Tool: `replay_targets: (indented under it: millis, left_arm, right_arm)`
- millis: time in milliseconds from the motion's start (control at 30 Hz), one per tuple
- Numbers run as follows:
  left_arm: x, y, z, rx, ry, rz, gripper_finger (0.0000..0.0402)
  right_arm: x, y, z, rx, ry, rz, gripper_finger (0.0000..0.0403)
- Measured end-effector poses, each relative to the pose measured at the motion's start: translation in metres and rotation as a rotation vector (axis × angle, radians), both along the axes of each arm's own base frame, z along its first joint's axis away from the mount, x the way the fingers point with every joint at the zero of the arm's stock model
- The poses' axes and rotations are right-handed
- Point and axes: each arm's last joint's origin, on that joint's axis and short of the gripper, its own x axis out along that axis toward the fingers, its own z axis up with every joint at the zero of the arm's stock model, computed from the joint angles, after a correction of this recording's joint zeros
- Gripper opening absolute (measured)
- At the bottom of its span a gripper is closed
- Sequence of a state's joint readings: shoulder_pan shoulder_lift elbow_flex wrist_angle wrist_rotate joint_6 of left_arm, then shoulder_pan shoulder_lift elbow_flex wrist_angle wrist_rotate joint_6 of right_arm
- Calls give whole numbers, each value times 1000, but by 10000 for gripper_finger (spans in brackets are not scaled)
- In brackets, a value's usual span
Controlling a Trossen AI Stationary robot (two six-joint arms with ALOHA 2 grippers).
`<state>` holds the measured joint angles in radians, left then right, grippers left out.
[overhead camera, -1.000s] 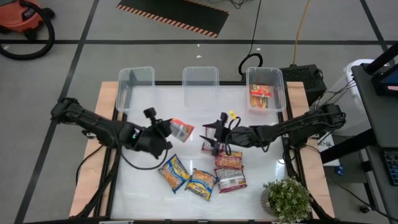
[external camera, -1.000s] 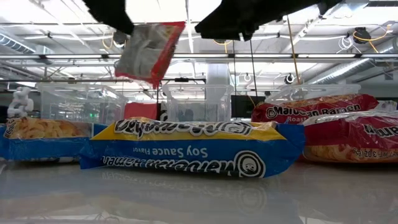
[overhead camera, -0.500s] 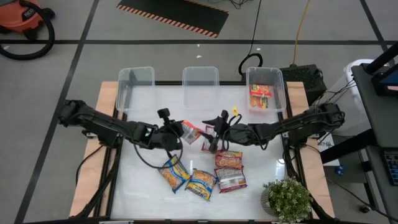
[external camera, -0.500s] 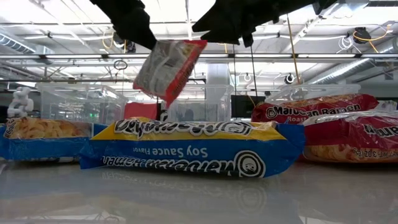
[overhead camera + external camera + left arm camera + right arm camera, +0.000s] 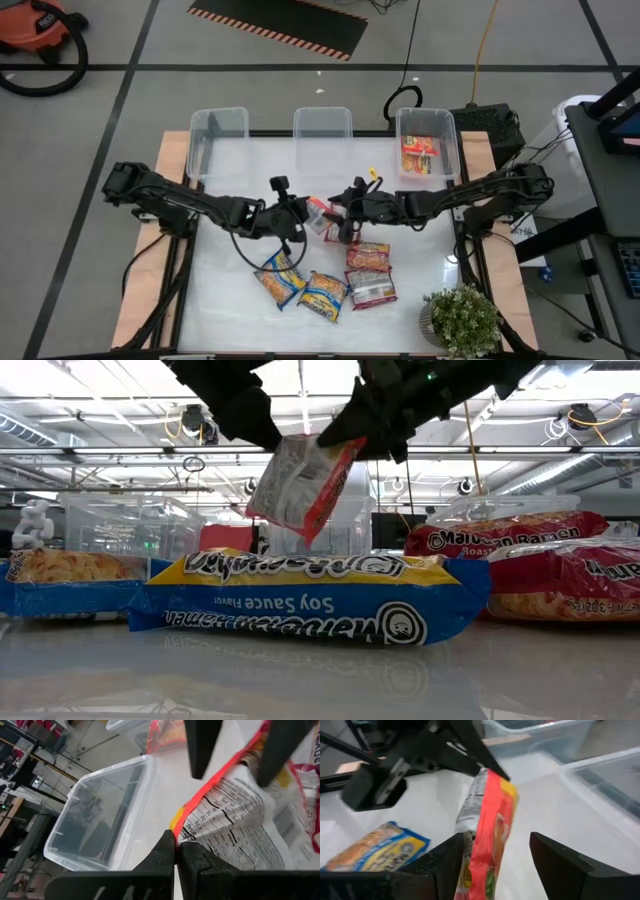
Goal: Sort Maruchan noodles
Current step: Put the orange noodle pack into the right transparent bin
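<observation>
My left gripper (image 5: 297, 215) is shut on an orange-red noodle packet (image 5: 318, 214) held above the table's middle. My right gripper (image 5: 343, 216) is open. Its fingers (image 5: 445, 865) stand on either side of the packet's (image 5: 487, 832) other end. On the table near the front lie two blue-and-yellow packets (image 5: 280, 278) (image 5: 322, 295) and two red ones (image 5: 368, 256) (image 5: 372, 291). Another orange-red packet (image 5: 420, 156) lies in the right bin (image 5: 445, 125). My left gripper (image 5: 176, 851) pinches the packet's sealed edge (image 5: 181, 824) near a corner between its two fingertips. The packet (image 5: 300, 485) is lifted clear and hangs tilted, reaching toward my right gripper. My right gripper (image 5: 500, 870) has a finger on each side of the packet; whether either finger touches it, I cannot tell.
Three clear plastic bins stand along the far edge: the left one (image 5: 215, 135), the middle one (image 5: 322, 132), and the right one. A potted plant (image 5: 460, 320) sits at the near right corner. There is bare table on the left and between the bins and the arms.
My left gripper has carried the orange-red packet toward the table's right and slightly down, up to my right gripper. The packet's free end now sits between my right gripper's open fingers. My right gripper has shifted a little toward the packet.
</observation>
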<state>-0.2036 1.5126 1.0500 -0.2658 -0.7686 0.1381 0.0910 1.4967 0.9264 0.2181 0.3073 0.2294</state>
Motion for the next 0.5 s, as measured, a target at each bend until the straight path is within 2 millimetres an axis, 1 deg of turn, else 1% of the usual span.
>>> replay_targets:
  millis: [133,233,367,500]
  left_arm:
    - [3,5,1,-31,-17,-10,2]
    - [4,6,2,-39,-28,-24,2]
    - [4,4,2,-38,-29,-32,2]
    - [4,4,2,-40,-29,-34,2]
  right_arm:
    - [1,-4,-5,57,29,28,224]
    - [4,-8,-13,72,56,18,224]
    - [5,-8,-14,70,56,20,223]
    - [5,-8,-14,52,53,31,202]
